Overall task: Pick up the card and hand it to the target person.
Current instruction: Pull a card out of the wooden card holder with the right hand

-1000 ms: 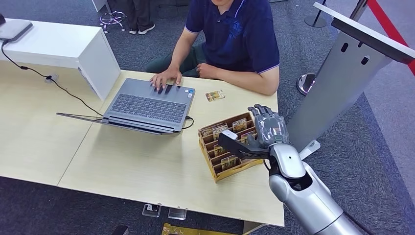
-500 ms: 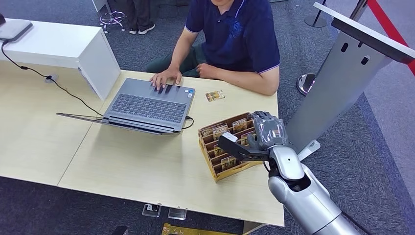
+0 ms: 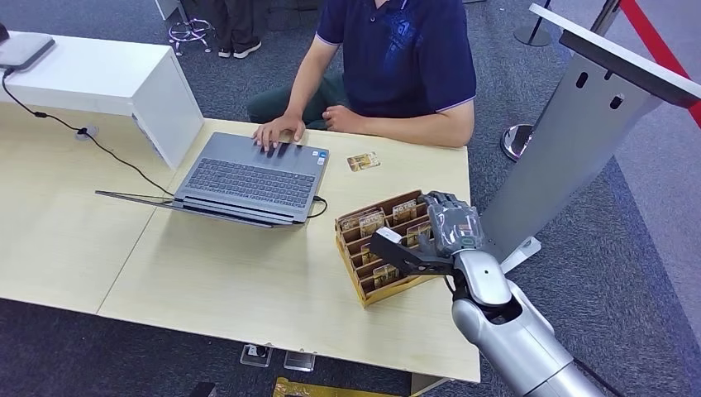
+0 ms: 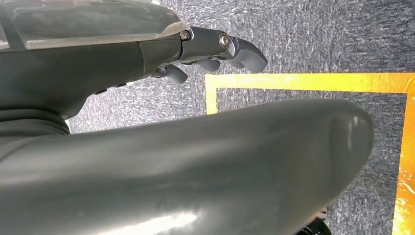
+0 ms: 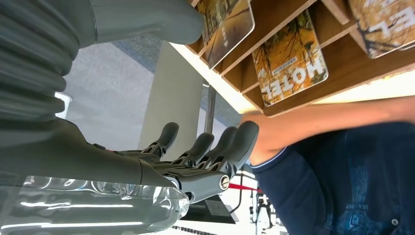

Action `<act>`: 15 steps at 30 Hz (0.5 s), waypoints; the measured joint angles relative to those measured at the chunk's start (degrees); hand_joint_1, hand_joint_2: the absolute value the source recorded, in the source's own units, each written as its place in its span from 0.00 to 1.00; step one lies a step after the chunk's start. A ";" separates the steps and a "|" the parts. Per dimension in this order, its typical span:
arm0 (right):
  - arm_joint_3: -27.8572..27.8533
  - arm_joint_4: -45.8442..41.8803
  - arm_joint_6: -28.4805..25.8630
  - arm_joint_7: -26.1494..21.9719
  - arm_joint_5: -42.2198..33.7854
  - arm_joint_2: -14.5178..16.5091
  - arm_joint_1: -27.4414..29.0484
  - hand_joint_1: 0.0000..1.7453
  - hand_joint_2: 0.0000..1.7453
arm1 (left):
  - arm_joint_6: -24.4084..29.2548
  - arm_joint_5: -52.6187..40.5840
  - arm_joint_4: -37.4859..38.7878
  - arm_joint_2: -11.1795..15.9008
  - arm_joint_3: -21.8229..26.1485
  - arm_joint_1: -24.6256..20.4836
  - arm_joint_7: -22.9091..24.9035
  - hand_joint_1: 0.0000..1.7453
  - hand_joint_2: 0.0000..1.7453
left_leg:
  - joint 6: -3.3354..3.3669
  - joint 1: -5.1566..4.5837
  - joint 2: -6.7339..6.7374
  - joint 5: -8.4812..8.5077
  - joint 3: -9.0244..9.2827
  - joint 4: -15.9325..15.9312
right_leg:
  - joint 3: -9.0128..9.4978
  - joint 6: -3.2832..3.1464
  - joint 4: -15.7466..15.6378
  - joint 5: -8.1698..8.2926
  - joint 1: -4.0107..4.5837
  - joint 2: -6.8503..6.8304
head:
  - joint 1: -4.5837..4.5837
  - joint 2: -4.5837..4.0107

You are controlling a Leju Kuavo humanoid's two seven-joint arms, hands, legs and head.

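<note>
Over the last second the right robot hand [image 3: 442, 233] has drawn slightly back and down toward the robot, its thumb now over the near rows of the wooden card rack [image 3: 364, 285]; the person [image 3: 397, 62] has also leaned back a little. That robot hand hangs above the rack's right end with fingers [image 5: 230, 147] apart and only loosely bent, holding nothing. The left robot hand [image 4: 210, 46] hangs over grey carpet with a yellow floor line [image 4: 313, 82], fingers loosely curled round nothing. On the bench [image 3: 248, 289], the rack stands under and left of the robot hand, its slots filled with hotel cards [image 5: 291, 66]. Left of it sits an open laptop [image 3: 248, 178] with the person's hand on its far edge. Beyond the rack, one card [image 3: 363, 161] lies flat on the bench, well apart from the robot hand, just before the person's forearm.
</note>
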 joint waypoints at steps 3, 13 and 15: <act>0.15 0.32 -0.03 -0.06 -0.08 0.07 0.10 0.37 1.00 | 0.00 0.09 0.00 0.00 0.00 0.00 0.02 0.00 0.00 | 0.00 0.00 0.00 0.00 0.00 0.00 | 0.00 0.00 0.00 0.00 0.00 0.00 | -0.01 0.01; 0.62 1.33 -0.23 0.20 -0.35 0.07 0.52 0.39 1.00 | 0.00 0.13 0.00 0.00 0.00 0.02 0.05 0.00 0.00 | 0.00 0.00 0.00 0.00 0.01 0.00 | 0.00 0.00 0.00 0.00 0.00 0.00 | -0.01 -0.01; 0.75 1.50 -0.24 0.27 -0.45 0.05 0.65 0.37 1.00 | 0.00 0.14 0.00 -0.01 0.00 0.02 0.06 0.00 0.00 | 0.00 0.00 0.00 0.00 0.01 0.00 | 0.00 0.00 0.00 0.00 0.00 0.00 | -0.01 -0.01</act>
